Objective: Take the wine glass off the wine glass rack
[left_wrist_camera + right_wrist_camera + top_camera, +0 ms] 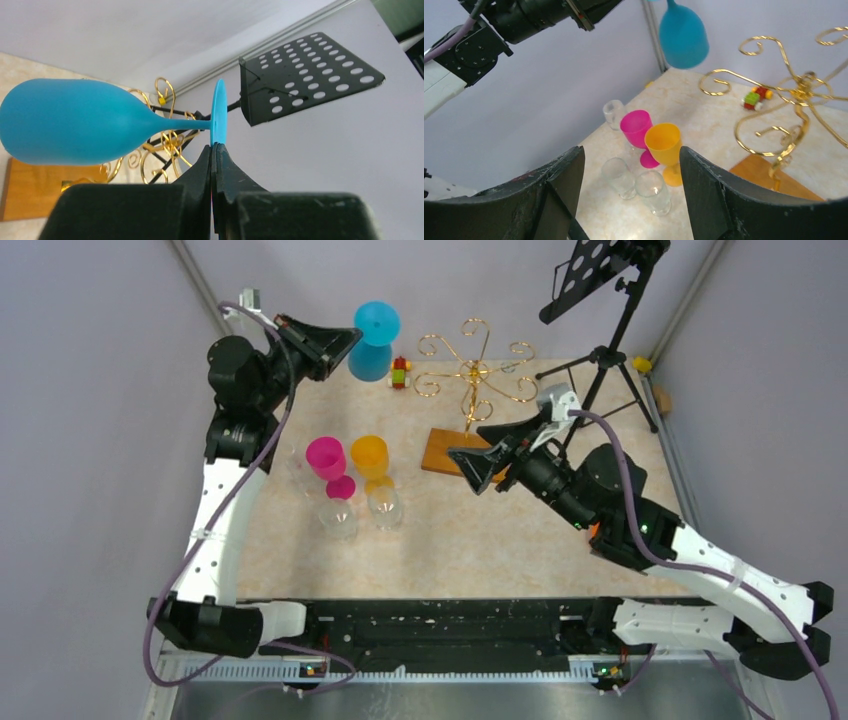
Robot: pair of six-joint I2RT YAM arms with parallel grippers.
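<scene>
The blue wine glass [372,340] hangs bowl-down in the air, just left of the gold wire wine glass rack [476,365] and clear of its scroll arms. My left gripper [350,337] is shut on the rim of the glass's foot; in the left wrist view the jaws [215,147] pinch the blue disc, with the bowl [75,127] to the left and the rack [167,145] behind. My right gripper [470,468] is open and empty above the rack's wooden base [450,452]. Its wrist view shows the glass [683,35] and the rack [794,95].
A pink goblet [327,457] and an orange goblet [369,456] stand mid-table beside three clear glasses [338,518] [385,507]. A small toy [400,371] lies behind the rack. A black tripod music stand [600,300] is at the back right. Walls close both sides.
</scene>
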